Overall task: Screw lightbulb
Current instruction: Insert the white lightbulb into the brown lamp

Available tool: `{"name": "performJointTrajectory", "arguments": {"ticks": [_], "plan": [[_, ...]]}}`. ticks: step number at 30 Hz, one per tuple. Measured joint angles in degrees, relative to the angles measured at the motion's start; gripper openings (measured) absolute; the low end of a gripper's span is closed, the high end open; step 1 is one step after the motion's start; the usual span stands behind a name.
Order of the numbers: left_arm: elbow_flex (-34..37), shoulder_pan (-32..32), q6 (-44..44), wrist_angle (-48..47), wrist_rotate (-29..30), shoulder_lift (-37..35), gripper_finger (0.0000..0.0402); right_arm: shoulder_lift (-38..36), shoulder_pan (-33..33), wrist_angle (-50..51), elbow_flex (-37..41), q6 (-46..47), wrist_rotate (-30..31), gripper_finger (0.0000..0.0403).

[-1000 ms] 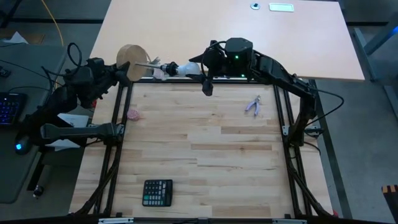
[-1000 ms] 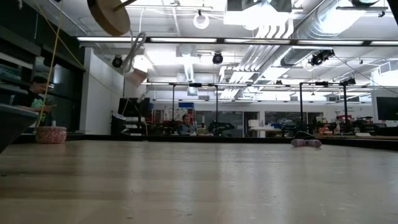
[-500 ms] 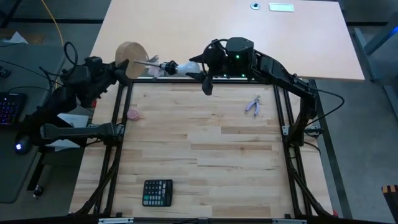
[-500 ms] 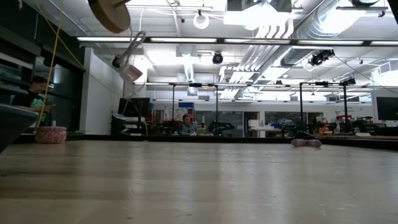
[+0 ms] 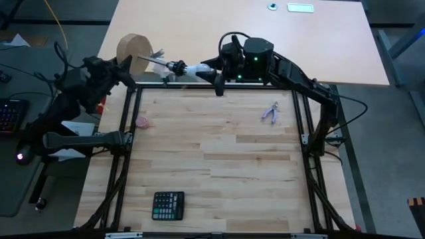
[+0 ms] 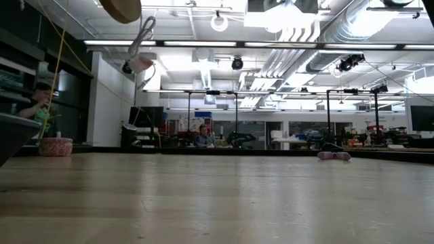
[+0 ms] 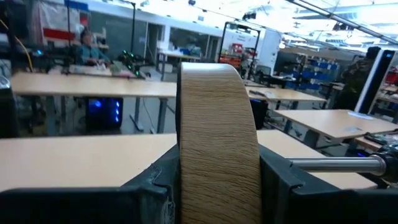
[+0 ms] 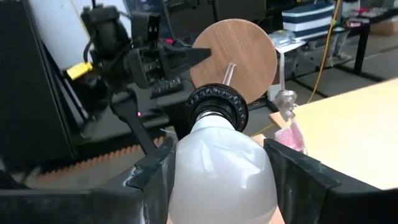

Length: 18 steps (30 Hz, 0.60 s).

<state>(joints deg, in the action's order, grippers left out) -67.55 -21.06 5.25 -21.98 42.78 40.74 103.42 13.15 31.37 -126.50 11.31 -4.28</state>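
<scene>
The white lightbulb (image 8: 221, 168) sits with its base in a black socket (image 8: 217, 107). A thin metal rod (image 5: 154, 61) joins the socket to a round wooden disc (image 5: 133, 48). The whole set hangs in the air over the table's far left edge. My left gripper (image 5: 123, 68) is shut on the disc. My right gripper (image 5: 211, 70) comes from the right and is shut on the bulb. In the low view the disc (image 6: 121, 8) and a hanging cord show high at the top left. My left gripper pinches the disc near its rim (image 7: 217, 155), one finger on each flat face. The fingers point level, coming from the table's left. The disc stands on edge, lifted clear of the table. My right gripper pinches the bulb's wide glass part (image 8: 186, 180) between its two fingers. The fingers point about level from the table's right and lie along the bulb. The bulb is held level in the air, its base toward the socket and disc.
Purple-handled pliers (image 5: 270, 113) lie at the table's far right. A black calculator (image 5: 168, 206) lies near the front edge, and a small pink thing (image 5: 142, 122) at the left. A bundled clear cord hangs in the air by the disc. A second tabletop (image 5: 279, 40) stands beyond.
My left gripper has risen a little and tipped, carrying the disc up and toward the far left. The rod now slants from the disc down to the socket. My right gripper has rolled about its own axis with the bulb and stayed in place.
</scene>
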Motion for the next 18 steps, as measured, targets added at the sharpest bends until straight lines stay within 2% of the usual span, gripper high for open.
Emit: {"name": "performJointTrajectory", "arguments": {"ticks": [4, 18], "plan": [[0.0, 0.2, -4.0, 3.1, 0.9, 1.7, 0.0122, 0.0, 0.0, -0.3, 0.0, 5.7, 0.6, 0.0217], [-0.1, 4.8, -20.7, 16.5, 10.4, 6.8, 0.0122, 0.0, 0.1, -0.7, 0.0, 25.0, 6.6, 0.0216]]}}
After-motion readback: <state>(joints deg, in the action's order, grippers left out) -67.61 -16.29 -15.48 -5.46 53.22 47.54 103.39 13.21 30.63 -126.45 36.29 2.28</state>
